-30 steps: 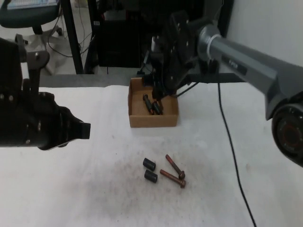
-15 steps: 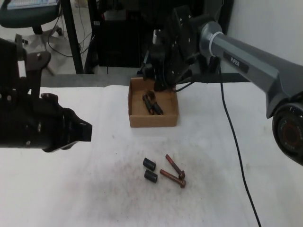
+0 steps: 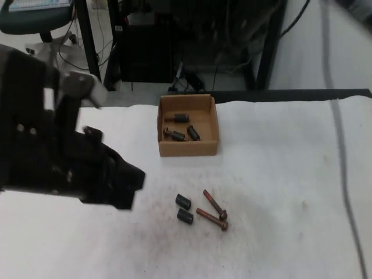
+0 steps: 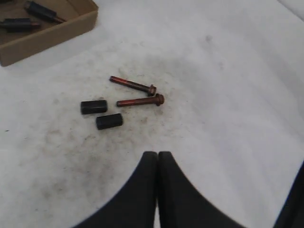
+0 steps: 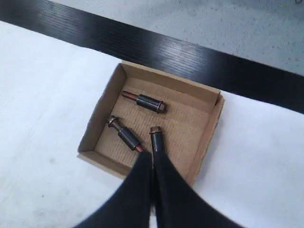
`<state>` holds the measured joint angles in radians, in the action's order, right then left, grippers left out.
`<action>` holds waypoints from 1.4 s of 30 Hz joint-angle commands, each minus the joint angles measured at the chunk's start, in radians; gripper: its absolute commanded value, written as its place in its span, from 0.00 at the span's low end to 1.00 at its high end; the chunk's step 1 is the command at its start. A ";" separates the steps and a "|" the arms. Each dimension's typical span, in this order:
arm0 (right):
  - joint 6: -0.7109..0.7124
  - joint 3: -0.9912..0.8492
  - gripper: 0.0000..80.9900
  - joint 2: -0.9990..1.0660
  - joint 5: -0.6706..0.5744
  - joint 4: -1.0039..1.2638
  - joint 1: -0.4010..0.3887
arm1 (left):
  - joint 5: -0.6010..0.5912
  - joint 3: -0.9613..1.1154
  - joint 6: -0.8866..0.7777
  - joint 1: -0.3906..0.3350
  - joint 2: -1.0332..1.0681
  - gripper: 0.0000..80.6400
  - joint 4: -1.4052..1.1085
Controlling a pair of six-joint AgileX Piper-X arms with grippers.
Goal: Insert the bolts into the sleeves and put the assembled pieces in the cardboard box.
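Two rust-red bolts [image 3: 213, 211] and two black sleeves [image 3: 183, 209] lie loose on the white bench cover. In the left wrist view the bolts [image 4: 137, 94] sit just beyond the sleeves [image 4: 101, 114]. My left gripper [image 4: 157, 155] hangs shut and empty short of them, and shows in the high view as the black arm [image 3: 131, 183] to their left. The cardboard box [image 3: 188, 150] holds three assembled pieces [image 3: 181, 128]. My right gripper [image 5: 152, 155] is shut and empty above the box [image 5: 208, 142]. Its fingers cover part of one piece [image 5: 156, 137] beside the two others [image 5: 142, 101] [image 5: 125, 135].
A black strip [image 5: 190, 57] runs along the bench's far edge behind the box. A grey cable [image 3: 343, 151] trails across the right side of the cover. Open cover lies around the loose parts and to the right of the box.
The right arm has pulled away from over the box to the top edge of the high view. A third assembled piece now lies in the box. The left arm has moved right, toward the loose parts.
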<state>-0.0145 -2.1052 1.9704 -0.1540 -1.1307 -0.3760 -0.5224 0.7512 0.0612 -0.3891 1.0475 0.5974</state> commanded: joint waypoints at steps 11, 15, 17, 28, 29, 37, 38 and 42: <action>0.061 0.259 0.01 -0.277 -0.009 -0.121 0.004 | 0.095 0.151 0.158 -0.223 0.273 0.00 0.002; 0.061 0.534 0.01 -0.398 -0.023 -0.031 0.008 | 0.094 0.277 0.246 -0.222 0.388 0.00 0.064; 0.024 0.669 0.01 -0.470 -0.078 0.052 0.014 | 0.110 0.333 0.272 -0.222 0.432 0.03 0.104; -0.020 1.151 0.01 -0.638 -0.242 0.328 -0.010 | 0.203 0.400 0.388 -0.231 0.519 0.09 0.147; -0.020 1.166 0.01 -0.638 -0.242 0.328 -0.010 | 0.173 0.400 0.417 -0.239 0.528 0.09 0.147; -0.014 1.196 0.01 -0.664 -0.248 0.333 0.040 | 0.292 0.420 0.597 -0.342 0.708 0.09 0.144; -0.014 1.196 0.01 -0.677 -0.248 0.333 0.048 | 0.314 0.434 0.612 -0.350 0.733 0.09 0.144; -0.008 1.196 0.01 -0.737 -0.306 0.327 0.092 | 0.327 0.513 0.657 -0.361 0.813 0.09 0.141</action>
<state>-0.0279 -0.9069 1.2406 -0.4455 -0.8077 -0.2851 -0.2202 1.1980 0.6742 -0.7406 1.8171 0.7475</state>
